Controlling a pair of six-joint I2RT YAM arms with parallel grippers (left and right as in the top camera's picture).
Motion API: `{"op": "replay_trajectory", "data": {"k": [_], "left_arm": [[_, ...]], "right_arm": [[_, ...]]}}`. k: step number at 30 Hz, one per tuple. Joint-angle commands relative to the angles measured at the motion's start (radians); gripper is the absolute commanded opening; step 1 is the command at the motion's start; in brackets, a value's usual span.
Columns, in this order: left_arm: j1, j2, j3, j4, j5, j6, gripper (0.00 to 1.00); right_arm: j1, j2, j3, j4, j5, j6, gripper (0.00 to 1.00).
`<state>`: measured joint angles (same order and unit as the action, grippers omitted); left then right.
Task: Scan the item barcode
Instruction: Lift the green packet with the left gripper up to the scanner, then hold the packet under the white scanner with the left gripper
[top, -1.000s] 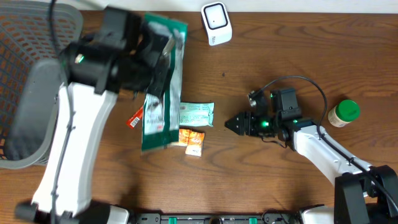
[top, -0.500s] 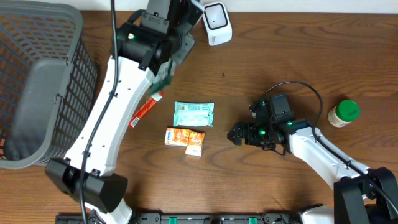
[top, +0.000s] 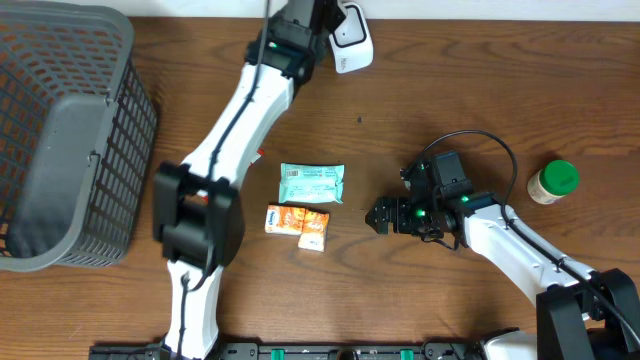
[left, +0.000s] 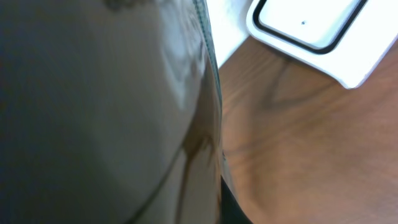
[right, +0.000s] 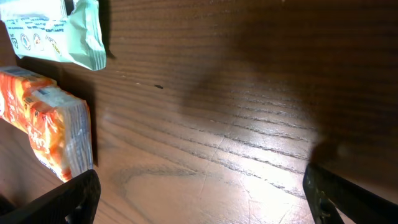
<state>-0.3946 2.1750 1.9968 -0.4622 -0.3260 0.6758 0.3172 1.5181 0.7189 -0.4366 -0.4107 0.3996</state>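
Left gripper (top: 312, 15), pouch (left: 106, 112) in its grip, now up beside scanner (top: 348, 38)

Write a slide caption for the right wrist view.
Open right claw over wooden table, near a green packet and an orange packet.

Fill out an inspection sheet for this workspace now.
Surface: wooden table, brown grain.
Job's things: white scanner at the far edge; dark pouch held up beside it.
Clutter: mint packet, orange packet, green-lidded jar, grey basket.
End effectors: left end effector shut on the dark pouch; right end effector open, empty, near the packets.
Cables: black cable loops behind the right end effector.
Surroundings: nothing seen.
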Motion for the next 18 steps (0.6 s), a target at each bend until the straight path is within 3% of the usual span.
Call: {"op": "replay_trajectory", "data": {"k": [1, 7, 12, 18], "left_arm": [[0.002, 0.095, 0.021, 0.111, -0.113, 0.151, 0.07], [0.002, 0.212, 0.021, 0.311, -0.113, 0.320, 0.07], [0.000, 0.258, 0.021, 0.397, -0.112, 0.322, 0.07], [-0.002, 0.295, 0.018, 0.360, -0.102, 0.321, 0.07]], "right_arm": [[0.005, -0.018, 0.009, 0.013, 0.003, -0.008, 0.99], [0.005, -0.018, 0.009, 0.018, 0.003, -0.008, 0.99], [0.005, -0.018, 0.009, 0.020, 0.003, -0.008, 0.99], [0.005, -0.018, 0.009, 0.033, 0.003, -0.008, 0.99]]}}
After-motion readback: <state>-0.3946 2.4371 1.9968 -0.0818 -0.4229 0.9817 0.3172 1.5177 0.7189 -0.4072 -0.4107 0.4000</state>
